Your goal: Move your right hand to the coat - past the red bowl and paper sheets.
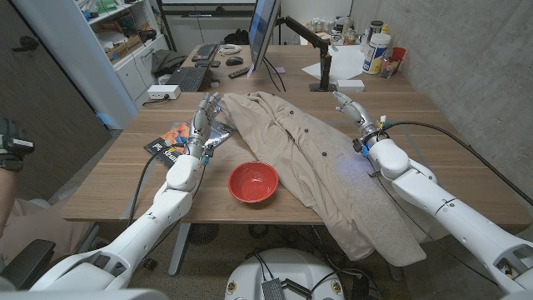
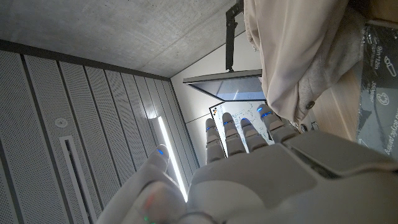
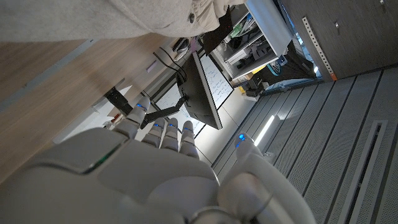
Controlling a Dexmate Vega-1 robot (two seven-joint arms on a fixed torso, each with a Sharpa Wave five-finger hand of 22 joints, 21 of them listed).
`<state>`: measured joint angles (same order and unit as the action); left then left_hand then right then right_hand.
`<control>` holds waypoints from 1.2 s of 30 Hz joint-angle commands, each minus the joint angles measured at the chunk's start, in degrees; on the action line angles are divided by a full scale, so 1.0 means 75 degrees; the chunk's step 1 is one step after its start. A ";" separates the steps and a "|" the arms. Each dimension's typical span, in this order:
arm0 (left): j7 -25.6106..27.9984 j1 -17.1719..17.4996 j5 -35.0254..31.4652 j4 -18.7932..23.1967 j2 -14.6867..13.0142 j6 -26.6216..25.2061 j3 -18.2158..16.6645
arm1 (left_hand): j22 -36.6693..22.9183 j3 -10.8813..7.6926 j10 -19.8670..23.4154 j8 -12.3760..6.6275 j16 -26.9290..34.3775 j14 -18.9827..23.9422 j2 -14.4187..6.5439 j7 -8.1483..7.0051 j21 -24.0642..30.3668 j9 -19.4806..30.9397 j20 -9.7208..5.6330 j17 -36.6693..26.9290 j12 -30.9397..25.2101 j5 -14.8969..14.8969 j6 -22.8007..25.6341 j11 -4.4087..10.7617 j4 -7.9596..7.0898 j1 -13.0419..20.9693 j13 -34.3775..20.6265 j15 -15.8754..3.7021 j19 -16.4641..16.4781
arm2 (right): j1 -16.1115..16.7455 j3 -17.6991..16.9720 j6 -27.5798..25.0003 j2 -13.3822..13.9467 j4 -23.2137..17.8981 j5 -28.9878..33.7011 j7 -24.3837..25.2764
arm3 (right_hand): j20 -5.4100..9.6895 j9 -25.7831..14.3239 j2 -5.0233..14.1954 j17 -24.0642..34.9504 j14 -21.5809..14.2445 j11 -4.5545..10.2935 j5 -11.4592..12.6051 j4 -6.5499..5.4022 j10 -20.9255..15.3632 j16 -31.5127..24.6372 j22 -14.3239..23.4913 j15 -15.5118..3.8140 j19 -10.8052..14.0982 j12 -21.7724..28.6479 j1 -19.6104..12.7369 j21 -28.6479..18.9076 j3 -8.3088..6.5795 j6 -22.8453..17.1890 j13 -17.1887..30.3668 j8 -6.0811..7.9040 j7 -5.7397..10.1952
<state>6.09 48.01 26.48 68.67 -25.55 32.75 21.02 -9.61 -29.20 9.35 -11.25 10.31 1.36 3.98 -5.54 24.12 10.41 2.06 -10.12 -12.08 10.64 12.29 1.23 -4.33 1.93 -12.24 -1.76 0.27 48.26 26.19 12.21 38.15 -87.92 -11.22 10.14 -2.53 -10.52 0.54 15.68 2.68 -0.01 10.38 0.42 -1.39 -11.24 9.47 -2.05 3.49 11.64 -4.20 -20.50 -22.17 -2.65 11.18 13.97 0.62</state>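
Note:
A beige coat [image 1: 308, 150] lies spread over the table [image 1: 125, 179], from the middle back to the front right edge. A red bowl [image 1: 252, 181] stands just left of it near the front. White paper sheets [image 1: 343, 60] lie at the back by a monitor arm. My right hand [image 1: 352, 108] is in the air by the coat's right side, close to its edge, fingers stretched out and holding nothing. In the right wrist view the right hand [image 3: 158, 134] points past the coat [image 3: 124, 18]. My left hand [image 1: 208, 123] stands at the coat's left collar, fingers spread, empty; its wrist view shows the coat [image 2: 298, 56] close ahead.
A dark magazine [image 1: 169, 142] lies under my left forearm. A monitor [image 1: 262, 33] stands behind the coat, with a keyboard [image 1: 187, 77] and a remote [image 1: 239, 73] to its left. Bottles and cups [image 1: 379, 50] stand at the back right corner.

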 commanded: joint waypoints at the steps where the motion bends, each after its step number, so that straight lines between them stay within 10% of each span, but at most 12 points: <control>1: 0.0041 0.0012 -0.0007 0.0012 0.0004 0.0023 0.0001 | -0.0012 -0.0019 0.0035 0.0018 0.0017 -0.0024 0.0035 0.0015 -0.0041 0.0011 0.0010 -0.0028 -0.0006 0.0063 0.0044 -0.0001 0.0046 0.0065 -0.0007 -0.0131 0.0003 | -0.0032 0.0165 -0.0293 0.0148 -0.0317 0.0759 0.0241 | -0.0002 -0.0036 -0.0010 -0.0014 0.0129 -0.0025 -0.0001 0.0035 0.0038 0.0032 0.0023 -0.0099 -0.0022 -0.0026 0.0009 0.0078 0.0031 0.0017 0.0018 -0.0041 0.0021; 36: 0.0053 0.0019 0.0052 0.0026 0.0005 -0.0035 -0.0020 | -0.0017 0.0010 0.0026 0.0032 0.0039 -0.0024 0.0014 0.0017 -0.0165 0.0013 0.0084 -0.0028 -0.0020 0.0064 0.0046 -0.0026 0.0059 0.0056 0.0021 -0.0098 0.0051 | -0.0147 0.0537 -0.1574 0.0542 -0.1502 0.2856 0.0693 | 0.0012 -0.0040 -0.0278 -0.0191 0.0443 -0.0064 0.0002 0.0232 0.0277 0.0082 0.0023 -0.0082 -0.0084 -0.0089 -0.0054 0.0333 0.0181 0.0143 0.0010 -0.0217 0.0001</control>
<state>6.57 48.18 26.83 68.97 -25.54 32.42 20.89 -9.62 -29.05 9.36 -11.01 10.31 1.36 3.98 -5.54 23.05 10.41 2.37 -10.14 -12.09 10.64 12.29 1.23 -4.18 1.93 -11.97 -1.76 0.58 47.66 29.05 4.08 41.28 -96.75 4.26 14.45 -2.45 -10.52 -1.05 14.33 5.46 -0.61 10.38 1.82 0.05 -10.80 9.47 -1.98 3.00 11.31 -4.56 -18.17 -20.77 -1.83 11.20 12.47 0.40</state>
